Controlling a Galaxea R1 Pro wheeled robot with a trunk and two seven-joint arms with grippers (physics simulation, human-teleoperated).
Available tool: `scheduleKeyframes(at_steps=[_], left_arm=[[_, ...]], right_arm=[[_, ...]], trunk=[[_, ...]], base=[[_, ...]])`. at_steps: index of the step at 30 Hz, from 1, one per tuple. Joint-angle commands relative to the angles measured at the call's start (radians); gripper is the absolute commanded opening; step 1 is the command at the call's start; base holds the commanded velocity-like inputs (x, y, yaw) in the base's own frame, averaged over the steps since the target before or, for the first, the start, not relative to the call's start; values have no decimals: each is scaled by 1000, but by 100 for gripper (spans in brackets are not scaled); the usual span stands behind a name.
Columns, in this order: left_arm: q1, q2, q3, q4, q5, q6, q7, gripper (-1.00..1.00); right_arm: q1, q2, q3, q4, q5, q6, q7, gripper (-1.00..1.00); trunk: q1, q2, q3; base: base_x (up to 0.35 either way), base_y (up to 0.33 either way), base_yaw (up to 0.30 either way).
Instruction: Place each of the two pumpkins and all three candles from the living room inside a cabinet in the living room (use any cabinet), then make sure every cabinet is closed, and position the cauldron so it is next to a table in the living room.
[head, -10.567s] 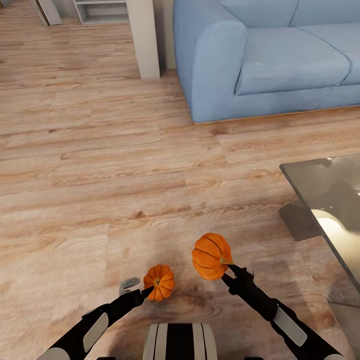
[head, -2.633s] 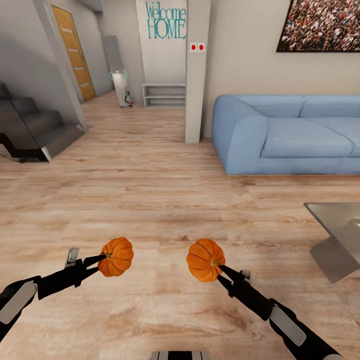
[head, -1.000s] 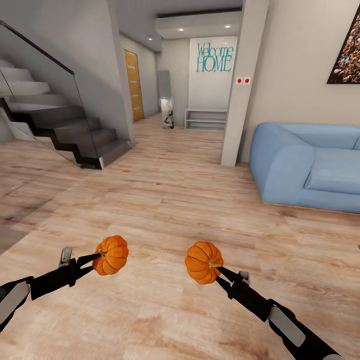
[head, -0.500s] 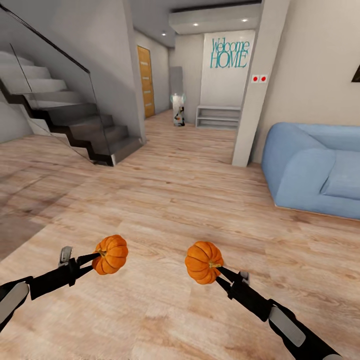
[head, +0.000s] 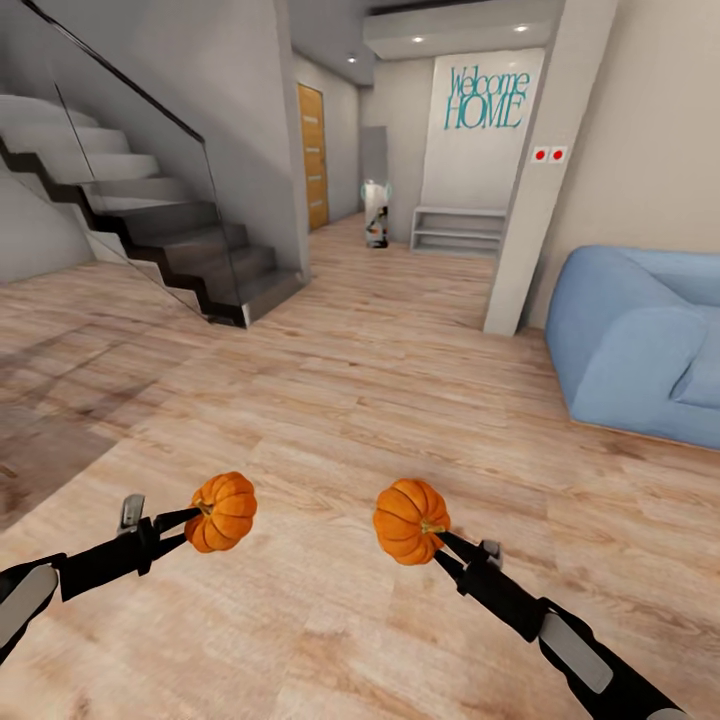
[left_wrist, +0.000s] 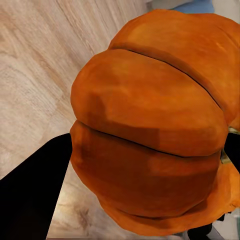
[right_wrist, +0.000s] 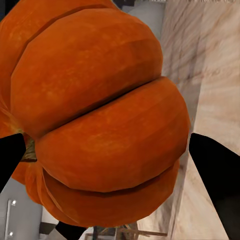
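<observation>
Since half a second ago the whole scene has slid rightward in the head view, so the camera has turned left; both arms and their loads keep their places in the picture. Left gripper (head: 196, 514) is clamped on one pumpkin (head: 222, 511), its dark fingers (left_wrist: 30, 192) pressed against the ribbed orange sides in the left wrist view. Right gripper (head: 436, 534) is clamped on the other pumpkin (head: 410, 520), with black fingertips (right_wrist: 215, 167) flanking the fruit in the right wrist view. Both pumpkins hang in the air above the wooden floor (head: 380, 400), well apart from each other, the left one slightly higher in the head view. Each black arm reaches forward from the lower corners of that view. Farther out, a dark staircase (head: 170, 235) with a glass rail rises at the left, a blue sofa (head: 640, 345) sits at the right edge, and a pale pillar (head: 530, 200) stands beside it. Beyond, a wall bears the words "Welcome HOME" (head: 487, 98) above a low white shelf (head: 460, 230)
</observation>
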Motion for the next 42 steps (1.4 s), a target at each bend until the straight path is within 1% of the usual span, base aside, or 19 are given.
scheduleKeyframes(at_steps=[1, 3, 5, 9, 14, 18, 28, 42], left_arm=[[-1, 0, -3, 1, 6, 7, -1, -100], [-1, 0, -3, 1, 6, 8, -1, -100], [-1, 0, -3, 1, 6, 8, -1, -100], [-1, 0, -3, 1, 7, 9, -1, -100], [-1, 0, -3, 1, 7, 9, -1, -100], [-1, 0, -2, 1, 8, 9, -1, -100], [-1, 1, -2, 1, 9, 9, -1, -100], [-1, 0, -2, 1, 9, 9, -1, -100]], right_arm=[[-1, -2, 5, 1, -10, -11, 7, -100], [-1, -3, 4, 1, -10, -44, 15, -100], [-1, -3, 4, 2, -10, -56, 29, -100], [-1, -3, 5, 2, -11, -64, 40, -100], [-1, -4, 6, 2, -10, -66, 37, -100], [-1, 2, 7, 2, -10, -67, 33, -100], [-1, 5, 7, 2, -10, -67, 32, -100], [-1, 5, 7, 1, -11, -66, 31, -100]], trunk=[[-4, 7, 2], [-12, 21, 8], [-19, 35, 14], [-35, 63, 27], [-54, 98, 42], [-69, 126, 55], [-69, 126, 55], [-123, 224, 99]], base=[[0, 0, 25], [0, 0, 12], [0, 0, 4], [0, 0, 119], [0, 0, 252], [0, 0, 270], [0, 0, 272], [0, 0, 272]])
